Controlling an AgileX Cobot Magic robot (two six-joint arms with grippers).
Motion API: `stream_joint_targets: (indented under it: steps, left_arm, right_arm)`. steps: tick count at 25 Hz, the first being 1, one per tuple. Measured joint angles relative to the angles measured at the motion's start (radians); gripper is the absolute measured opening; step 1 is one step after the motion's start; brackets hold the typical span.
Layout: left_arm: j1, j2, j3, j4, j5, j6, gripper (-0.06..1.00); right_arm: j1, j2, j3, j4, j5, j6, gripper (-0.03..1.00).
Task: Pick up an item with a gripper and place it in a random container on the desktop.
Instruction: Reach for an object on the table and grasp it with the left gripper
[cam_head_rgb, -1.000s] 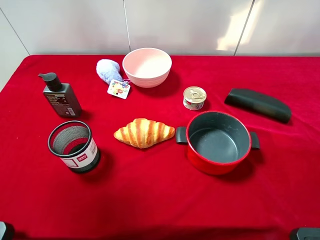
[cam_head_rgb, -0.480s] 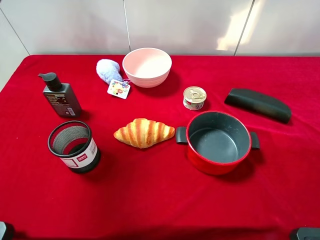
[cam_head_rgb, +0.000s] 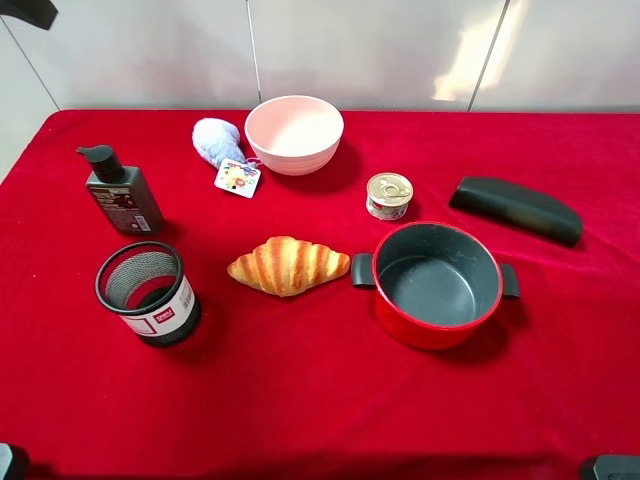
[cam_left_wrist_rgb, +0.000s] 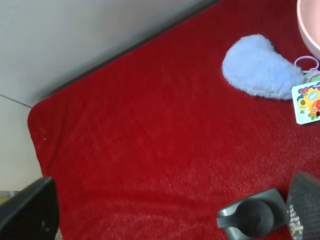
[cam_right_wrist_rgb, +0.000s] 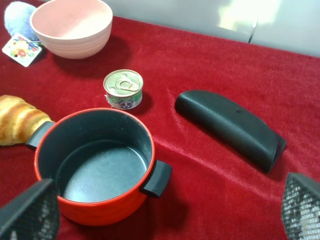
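The item, a fluffy pale blue plush toy (cam_head_rgb: 217, 140) with a colourful square tag (cam_head_rgb: 237, 178), lies on the red desktop (cam_head_rgb: 320, 400) just left of the container, a pale pink bowl (cam_head_rgb: 294, 133). In the left wrist view the plush toy (cam_left_wrist_rgb: 260, 67) and its tag (cam_left_wrist_rgb: 308, 102) lie well ahead of my left gripper (cam_left_wrist_rgb: 167, 220), which is open and holds nothing. The bowl's rim (cam_left_wrist_rgb: 311, 25) shows at that view's edge. My right gripper (cam_right_wrist_rgb: 165, 215) is open and hovers over the red pot (cam_right_wrist_rgb: 95, 165), with the bowl (cam_right_wrist_rgb: 71, 26) far ahead.
A croissant (cam_head_rgb: 288, 265) lies mid-table beside the red pot (cam_head_rgb: 436, 283). A black mesh cup (cam_head_rgb: 148, 292) and a dark pump bottle (cam_head_rgb: 118, 192) stand at the left. A small tin can (cam_head_rgb: 388, 196) and a black case (cam_head_rgb: 515, 208) sit at the right.
A dark part of an arm has come into the exterior view's top left corner. The objects on the cloth have not moved.
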Motion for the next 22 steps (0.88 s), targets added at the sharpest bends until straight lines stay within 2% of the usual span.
stream_joint_targets:
  steps: [14,22]
  left_arm:
    - [0.000,0.199,-0.129,0.000,-0.019,0.020,0.88]
    - [0.000,0.308,-0.139,0.000,-0.051,0.087,0.88]
  right_arm:
    - [0.000,0.000,0.000,0.000,0.000,0.000,0.69]
    - [0.000,0.000,0.000,0.000,0.000,0.000,0.69]
